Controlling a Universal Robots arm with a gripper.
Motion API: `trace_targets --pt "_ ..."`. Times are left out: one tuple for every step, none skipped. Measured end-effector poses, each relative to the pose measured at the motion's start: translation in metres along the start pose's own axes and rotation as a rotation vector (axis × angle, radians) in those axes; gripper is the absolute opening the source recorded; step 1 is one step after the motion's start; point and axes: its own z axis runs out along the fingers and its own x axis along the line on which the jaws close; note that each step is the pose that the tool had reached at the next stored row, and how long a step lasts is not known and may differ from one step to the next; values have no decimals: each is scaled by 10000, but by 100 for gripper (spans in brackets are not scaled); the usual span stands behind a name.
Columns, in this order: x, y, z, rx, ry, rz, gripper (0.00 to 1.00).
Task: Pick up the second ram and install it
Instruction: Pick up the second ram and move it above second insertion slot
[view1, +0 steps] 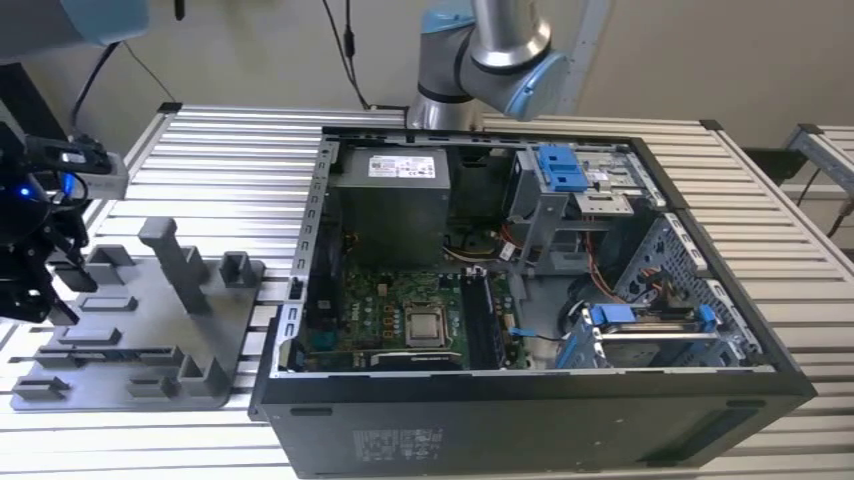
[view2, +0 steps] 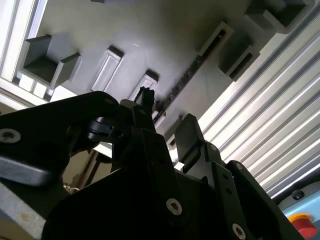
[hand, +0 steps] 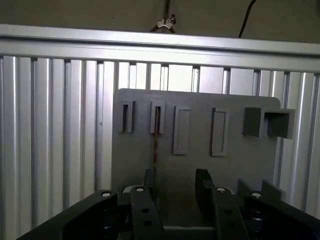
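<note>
jaws apart, nothing held. we see the black two-finger gripper (hand: 176, 184) hanging low over the flat grey plastic tray with upright pegs (hand: 240, 162). the long thin dark-green ram strip (hand: 155, 142) sits edge-on in a narrow tray slot, in line with one fingertip (hand: 149, 176) and just ahead of it; we cannot tell whether they touch. in the exterior view the tray lies on a ribbed aluminium table (view1: 214, 150), at that view's left of an open black computer case (view1: 534, 410).

Wall (view1: 254, 50): plain beige, black cables (view1: 350, 45) hanging. Table (view1: 227, 160): ribbed aluminium slats. Second slatted table (view1: 830, 150) at the exterior view's right.
</note>
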Motion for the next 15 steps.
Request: trace_targets --pt "2 1 15 -1 1 0 46" --pt "3 2 30 -1 1 0 46" --pt "5 3 47 -1 1 0 46" --pt "7 4 62 -1 1 0 46" --pt "8 5 78 0 0 1 46" --pt "11 6 93 -1 0 1 46" --pt "14 7 108 0 0 1 46" --pt "18 7 124 -1 0 1 46" --pt "22 8 141 0 0 1 46" --pt "27 8 157 -1 0 0 46" --pt "32 9 172 -2 1 1 46" --pt "39 9 189 -3 2 0 46" --pt "46 9 206 -3 2 0 46" --pt "53 8 224 -2 2 0 46" --pt "60 8 242 -1 1 0 46"
